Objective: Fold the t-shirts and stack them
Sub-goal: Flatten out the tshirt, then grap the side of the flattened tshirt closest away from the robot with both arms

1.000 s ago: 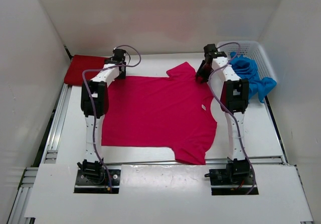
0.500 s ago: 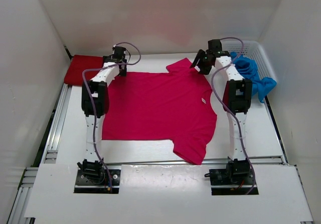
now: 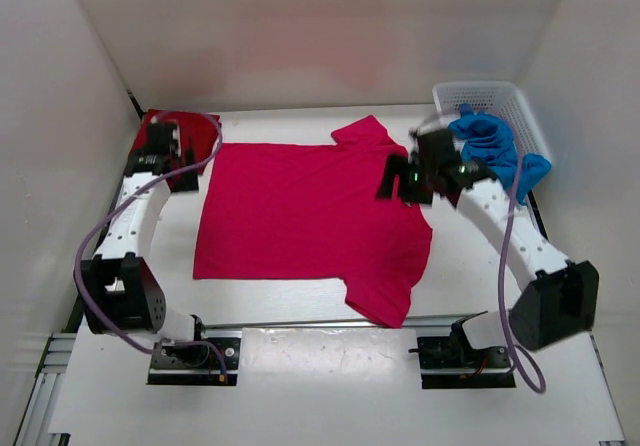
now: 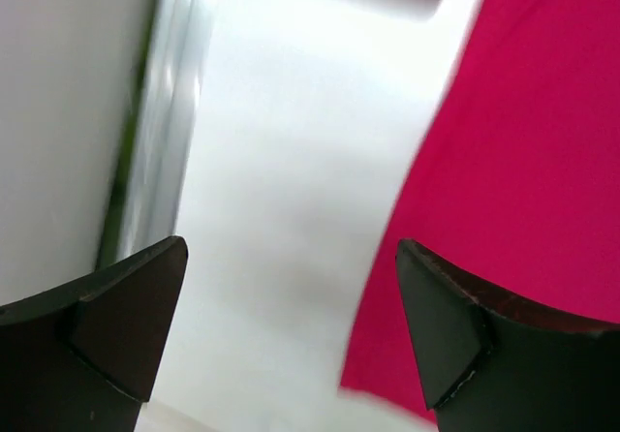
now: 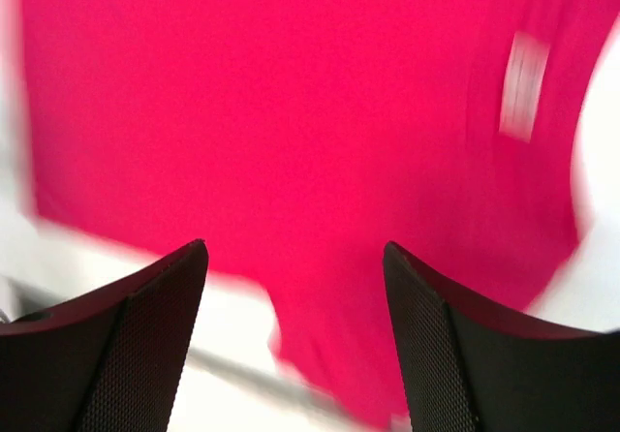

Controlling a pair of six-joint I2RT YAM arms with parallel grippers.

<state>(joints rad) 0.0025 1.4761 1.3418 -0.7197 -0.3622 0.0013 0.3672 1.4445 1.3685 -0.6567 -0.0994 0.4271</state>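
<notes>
On the table (image 3: 300, 311) the magenta t-shirt (image 3: 310, 216) lies unfolded (blue t-shirt (image 3: 490, 141) waits in the basket (image 3: 480, 91)); left gripper (image 4: 291, 335), right gripper (image 5: 295, 335) gape empty.

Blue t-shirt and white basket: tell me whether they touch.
Touching. The top view shows the blue t-shirt lying in the white basket, one end draped over its rim.

The left gripper (image 4: 291, 340) hangs with its black fingers (image 4: 121, 325) spread wide in the bottom corners, nothing between them. White table (image 4: 291, 161) fills the middle, the magenta-pink t-shirt (image 4: 542, 141) covers the right side, and a metal rail (image 4: 160, 112) runs down the left.
</notes>
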